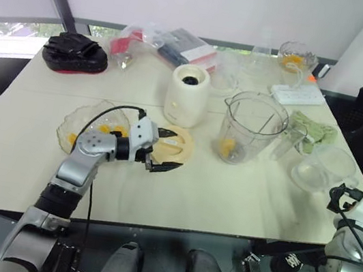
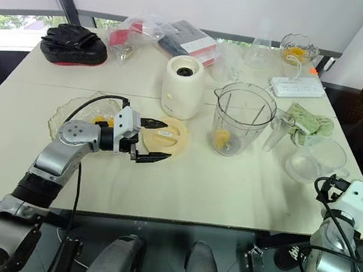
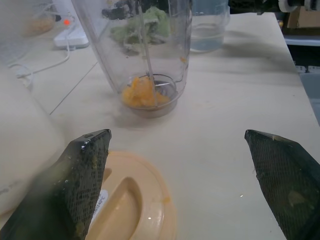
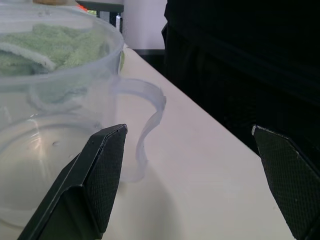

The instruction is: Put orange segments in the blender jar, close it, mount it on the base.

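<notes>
On the desk [image 1: 239, 207], head view: the blender jar [image 1: 250, 127] holds orange segments [image 1: 227, 146] beside the base [image 1: 188, 95]. Left wrist view: the left gripper [image 3: 182, 175] gapes over the lid [image 3: 132, 207]; a skewed pinch could slide it away. Right wrist view: the right gripper [image 4: 192, 175] stands open, empty.

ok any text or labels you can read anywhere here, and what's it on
None can be read.
Sticker on the cream lid: print too small and blurred.
Flat packets at the far edge of the table: printed surfaces, no words legible.
Base, blender jar, power strip: no markings visible.
</notes>
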`<control>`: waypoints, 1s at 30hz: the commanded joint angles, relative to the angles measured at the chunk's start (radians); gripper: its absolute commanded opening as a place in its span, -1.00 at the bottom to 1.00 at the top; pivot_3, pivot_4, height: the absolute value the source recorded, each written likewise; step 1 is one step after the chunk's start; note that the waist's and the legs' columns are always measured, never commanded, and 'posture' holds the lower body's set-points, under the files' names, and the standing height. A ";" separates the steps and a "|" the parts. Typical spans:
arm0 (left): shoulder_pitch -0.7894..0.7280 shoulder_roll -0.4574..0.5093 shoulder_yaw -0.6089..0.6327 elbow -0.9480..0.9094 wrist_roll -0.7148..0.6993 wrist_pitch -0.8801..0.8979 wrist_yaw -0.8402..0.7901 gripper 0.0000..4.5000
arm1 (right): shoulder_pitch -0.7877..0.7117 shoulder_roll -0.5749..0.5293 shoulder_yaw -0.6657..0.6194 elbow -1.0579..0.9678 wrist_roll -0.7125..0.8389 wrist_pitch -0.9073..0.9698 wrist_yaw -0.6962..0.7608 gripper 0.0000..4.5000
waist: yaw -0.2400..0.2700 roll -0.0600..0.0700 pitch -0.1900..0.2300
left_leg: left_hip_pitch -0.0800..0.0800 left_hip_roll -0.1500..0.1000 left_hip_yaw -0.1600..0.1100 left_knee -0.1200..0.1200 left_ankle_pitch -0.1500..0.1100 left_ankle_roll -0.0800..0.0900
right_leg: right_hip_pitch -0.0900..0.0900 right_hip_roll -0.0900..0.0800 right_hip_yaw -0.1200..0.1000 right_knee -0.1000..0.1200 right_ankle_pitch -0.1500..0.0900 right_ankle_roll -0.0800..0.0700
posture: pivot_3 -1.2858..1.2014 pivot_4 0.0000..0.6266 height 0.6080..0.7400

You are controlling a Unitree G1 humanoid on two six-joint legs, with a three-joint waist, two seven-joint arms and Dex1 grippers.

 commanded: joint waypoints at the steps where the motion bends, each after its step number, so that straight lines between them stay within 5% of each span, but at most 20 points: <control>1: 0.008 0.019 0.001 -0.052 -0.006 -0.006 0.012 0.98 | -0.021 -0.030 -0.047 0.011 0.013 -0.020 0.010 0.85 | 0.000 0.000 0.000 | 0.000 0.000 0.000 0.000 0.000 0.000 | 0.000 0.000 0.000 0.000 0.000 0.000 | 0.03 -0.52 1.00; 30: 0.040 0.066 0.006 -0.162 -0.028 0.053 0.034 0.98 | -0.255 -0.097 -0.050 0.369 0.011 -0.129 0.041 0.85 | -0.013 0.000 0.000 | 0.000 0.000 0.000 -0.001 0.000 0.000 | 0.000 0.000 0.000 -0.001 0.000 0.000 | 0.03 -0.52 1.00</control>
